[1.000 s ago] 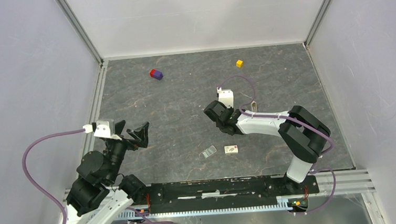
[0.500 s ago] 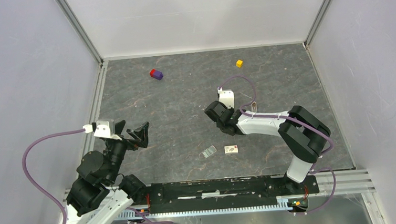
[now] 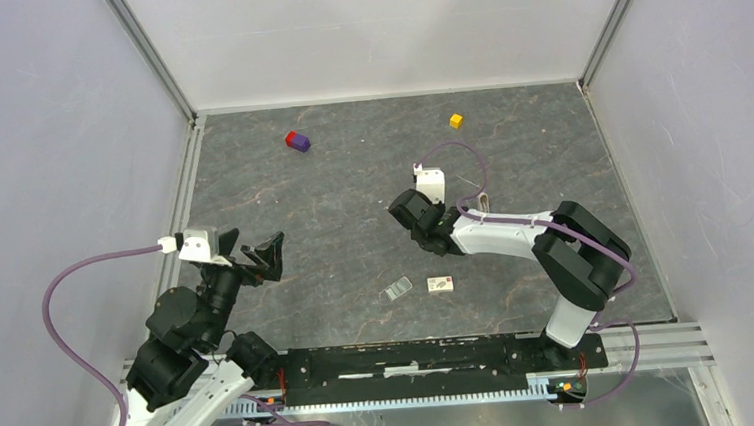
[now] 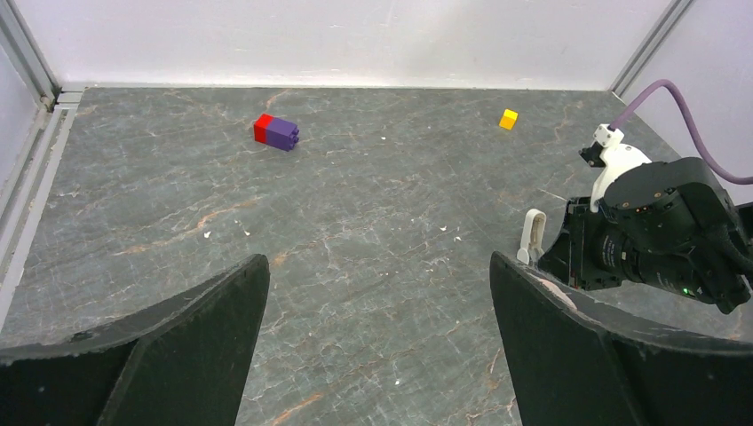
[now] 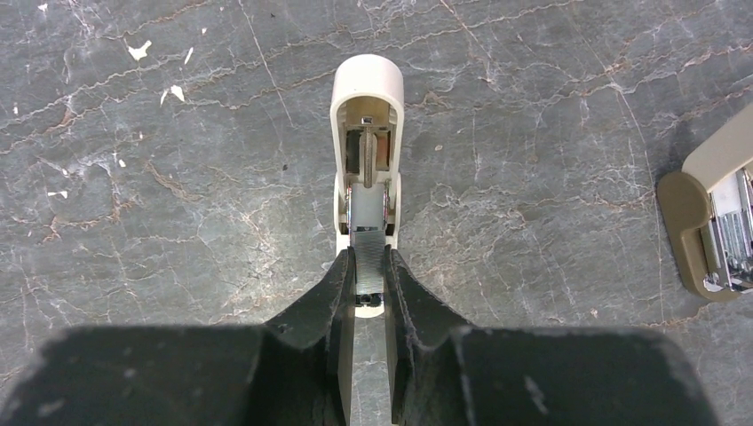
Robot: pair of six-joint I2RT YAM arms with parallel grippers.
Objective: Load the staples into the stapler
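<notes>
The white mini stapler (image 5: 367, 115) lies opened on the grey floor, with its hinged arm swung away from me and the grey metal inside showing. My right gripper (image 5: 368, 257) is shut on a short grey strip of staples (image 5: 368, 240) and holds it over the stapler's near end. In the top view this gripper (image 3: 408, 216) sits low at mid-table and hides the stapler. The left wrist view shows the stapler's white arm (image 4: 531, 235) beside the right wrist. My left gripper (image 4: 377, 266) is open and empty, raised at the left (image 3: 261, 256).
A small staple box (image 3: 441, 284) and a clear packet (image 3: 398, 289) lie in front of the right arm. A red-purple block (image 3: 297, 140) and a yellow cube (image 3: 456, 120) sit at the back. A cream piece with metal staples (image 5: 710, 222) lies right of the stapler.
</notes>
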